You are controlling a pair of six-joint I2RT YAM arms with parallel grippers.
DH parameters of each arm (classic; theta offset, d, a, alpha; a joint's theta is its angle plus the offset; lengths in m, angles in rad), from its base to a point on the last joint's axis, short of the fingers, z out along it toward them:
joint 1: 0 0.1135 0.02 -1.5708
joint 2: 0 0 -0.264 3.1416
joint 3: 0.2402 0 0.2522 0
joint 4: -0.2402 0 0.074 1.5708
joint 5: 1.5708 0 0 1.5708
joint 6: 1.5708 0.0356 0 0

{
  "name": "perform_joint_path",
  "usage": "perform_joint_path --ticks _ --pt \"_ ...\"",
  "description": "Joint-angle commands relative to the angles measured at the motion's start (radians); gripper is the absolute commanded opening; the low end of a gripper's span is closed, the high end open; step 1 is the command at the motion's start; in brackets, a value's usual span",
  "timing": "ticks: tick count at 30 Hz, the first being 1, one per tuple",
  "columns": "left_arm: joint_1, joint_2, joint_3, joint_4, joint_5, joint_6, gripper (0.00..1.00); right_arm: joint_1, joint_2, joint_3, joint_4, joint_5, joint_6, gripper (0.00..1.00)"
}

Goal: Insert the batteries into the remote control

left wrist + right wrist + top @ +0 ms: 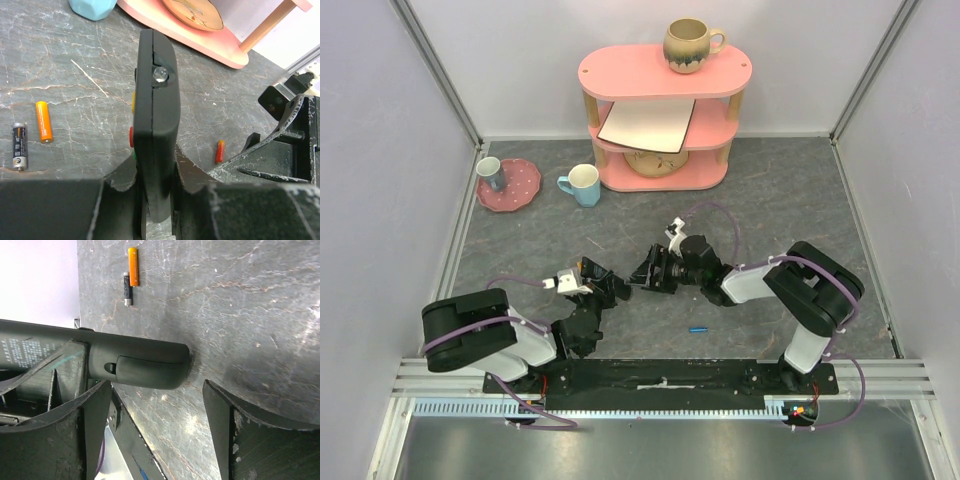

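The left tool is clamped shut on the remote control, gripping its lower end between both fingers. In the left wrist view the remote stands edge-on and points toward 12 o'clock, with small coloured buttons showing along its left side.

The right tool stands open. Its own camera shows the rounded end of the remote reaching into the gap from 9 o'clock. That end reaches past the left-hand finger and stops just short of the right-hand finger. It holds nothing.

In the top view the two tools meet nose to nose near the middle of the grey tabletop. A blue battery lies alone on the tabletop at about 5 o'clock from them, well apart.

In the left wrist view an orange battery and a black battery lie side by side at 9 o'clock from the remote, near each other but not touching. A red-orange battery lies at 3 o'clock, just beside the right arm's dark frame.

At 12 o'clock on the tabletop stands a pink shelf with a brown mug on top. A light blue mug sits just beside its base, at its 8 o'clock. A red dotted plate carrying a small cup lies at 10 o'clock.
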Motion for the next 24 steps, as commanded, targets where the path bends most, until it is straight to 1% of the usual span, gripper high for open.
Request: perform_joint_path --ticks 1,6,9,14,24 --pt "-0.006 -0.018 -0.063 -0.104 -0.026 -0.092 0.02 0.014 0.026 0.060 0.041 -0.031 -0.006 0.82" --pt "-0.006 -0.012 -0.042 -0.097 -0.026 -0.081 0.02 0.037 0.060 0.111 -0.005 -0.028 -0.024 0.84" --pt "-0.006 -0.009 -0.042 -0.089 -0.026 -0.076 0.02 0.043 0.074 0.120 -0.005 -0.024 -0.024 0.84" --pt "-0.006 -0.013 -0.046 -0.083 -0.026 -0.067 0.02 0.048 0.081 0.137 -0.057 -0.007 -0.038 0.80" --pt "-0.006 -0.009 -0.045 -0.074 -0.022 -0.058 0.02 0.059 0.097 0.141 -0.098 0.015 -0.050 0.70"
